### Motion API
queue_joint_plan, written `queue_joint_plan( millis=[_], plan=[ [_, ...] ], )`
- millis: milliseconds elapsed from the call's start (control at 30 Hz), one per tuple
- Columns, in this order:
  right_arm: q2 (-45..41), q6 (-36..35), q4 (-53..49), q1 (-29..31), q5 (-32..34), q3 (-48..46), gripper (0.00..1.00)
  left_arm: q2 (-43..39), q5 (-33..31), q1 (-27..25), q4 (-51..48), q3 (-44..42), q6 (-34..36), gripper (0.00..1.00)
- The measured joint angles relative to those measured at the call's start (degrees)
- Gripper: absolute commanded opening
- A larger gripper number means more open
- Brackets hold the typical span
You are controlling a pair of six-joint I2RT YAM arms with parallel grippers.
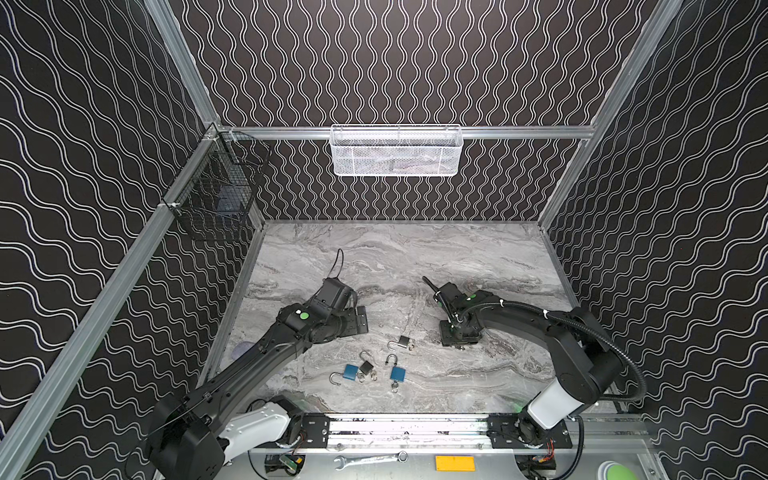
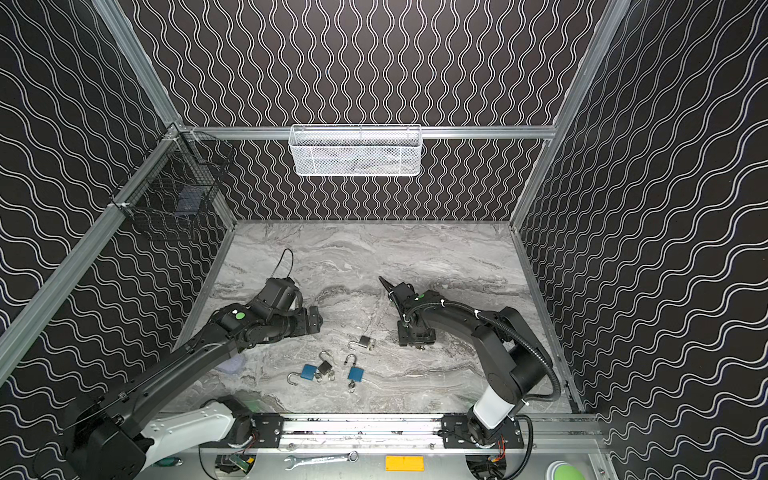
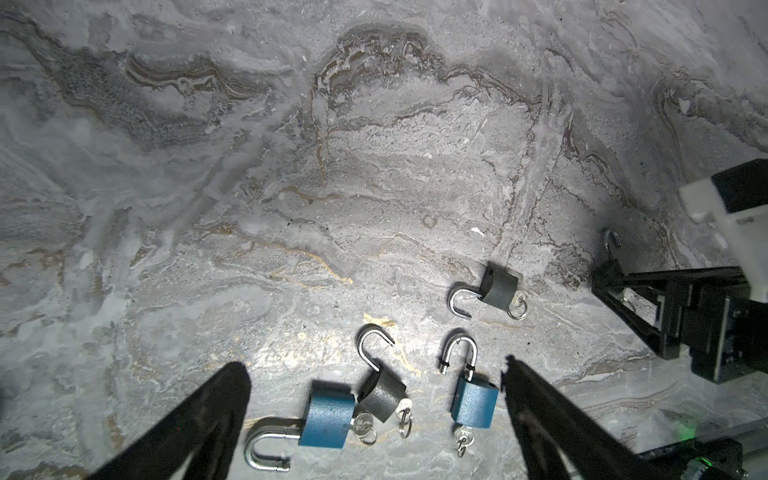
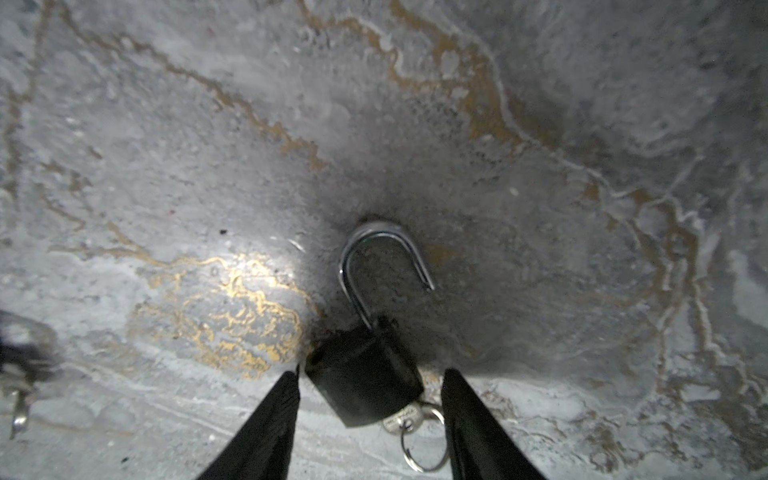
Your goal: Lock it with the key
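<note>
Over tabletop [image 4: 166, 166], right gripper [image 4: 372, 374] half-spread astride black padlock [image 4: 359, 376]; left gripper [image 3: 372, 365] wide.

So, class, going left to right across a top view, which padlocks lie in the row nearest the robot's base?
blue metal padlock with shackle pointing left → dark grey metal padlock → blue metal padlock with shackle pointing away

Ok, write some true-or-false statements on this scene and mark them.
1. Two blue padlocks lie on the table. True.
2. Every padlock is shut. False: each shackle in view is open.
3. The right end effector straddles a black padlock. True.
4. The left end effector grips a key. False: it is open and empty.
5. A key sits in the black padlock. True.
</note>
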Motion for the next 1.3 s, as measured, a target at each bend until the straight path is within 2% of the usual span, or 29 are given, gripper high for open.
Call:
queue_joint_plan(
  millis=[233,333,867,1067,1300],
  plan=[
    [1.3,-0.9,-0.2,0.9,0.1,1.0,0.56,-0.5,0.3,1.9,0.3,-0.9,1.2,0.99],
    [1.9,-1.0,-0.4,1.3,0.3,1.5,0.52,-0.7,0.7,2.7,0.5,-1.5,1.4,0.99],
    [3.6,-2.3,-0.7,2.5,1.2,2.7,0.43,-1.0,3.2,4.9,1.9,-2.6,2.9,0.99],
    [4.1,-2.3,-0.7,2.6,0.9,2.9,0.37,-1.0,3.6,5.0,2.0,-2.6,3.7,0.99],
    [4.2,-2.5,-0.6,2.6,0.9,2.9,0.25,-0.6,4.8,5.1,2.0,-2.3,4.4,0.99]
  ],
)
